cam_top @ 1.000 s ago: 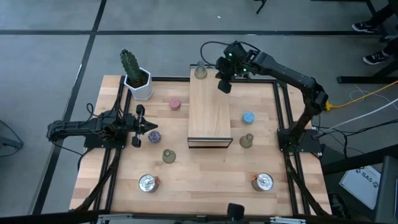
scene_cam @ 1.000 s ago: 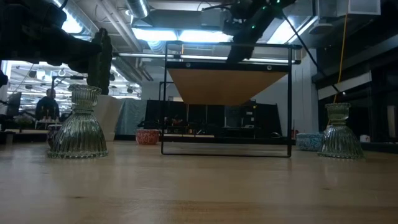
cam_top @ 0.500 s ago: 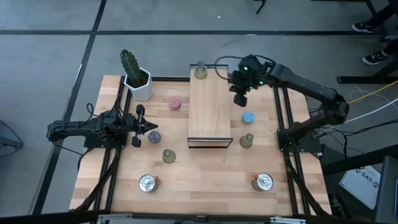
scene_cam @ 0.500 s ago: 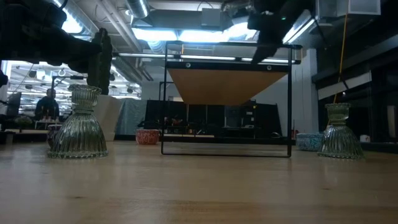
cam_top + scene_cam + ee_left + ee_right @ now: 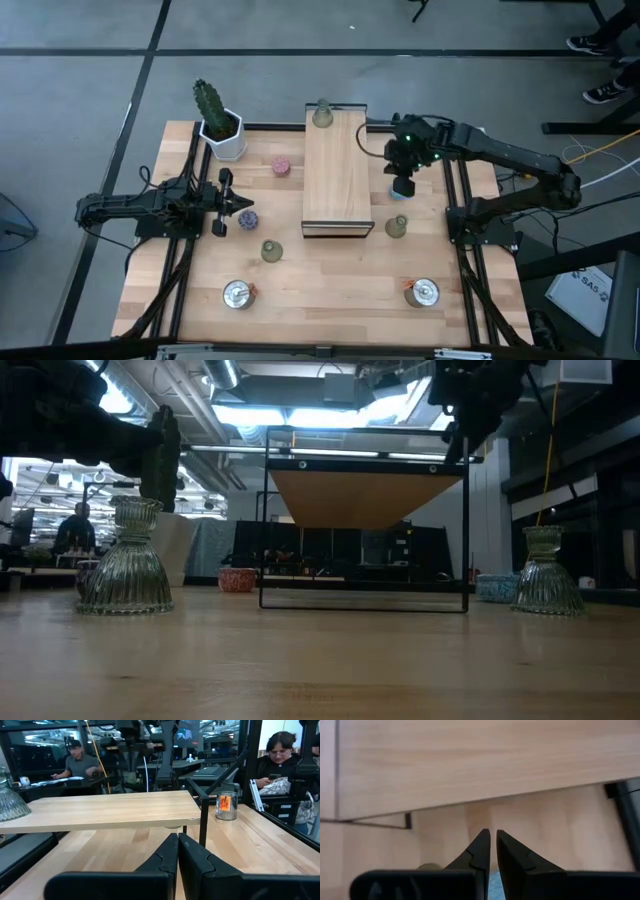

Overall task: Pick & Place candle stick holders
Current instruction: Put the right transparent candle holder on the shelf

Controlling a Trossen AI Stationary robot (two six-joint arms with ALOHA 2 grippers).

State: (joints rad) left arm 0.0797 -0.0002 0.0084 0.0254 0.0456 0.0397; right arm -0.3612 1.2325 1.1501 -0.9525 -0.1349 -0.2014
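Blue low candle holder (image 5: 399,194) sits right of the wooden board (image 5: 336,170), likely light and rigid; grip its sides. Right gripper (image 5: 402,185) hovers above, fingers together, empty; left gripper (image 5: 246,204) likewise closed.

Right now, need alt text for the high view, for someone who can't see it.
Seen from above, the right gripper hangs shut over the blue holder, beside a raised wooden board. The left gripper rests shut by the purple holder; other holders dot the table.

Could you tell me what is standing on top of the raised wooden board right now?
One olive-green bell-shaped holder stands at the far end of the wooden board; the rest of its top is bare. The space beneath the board is hidden from above.
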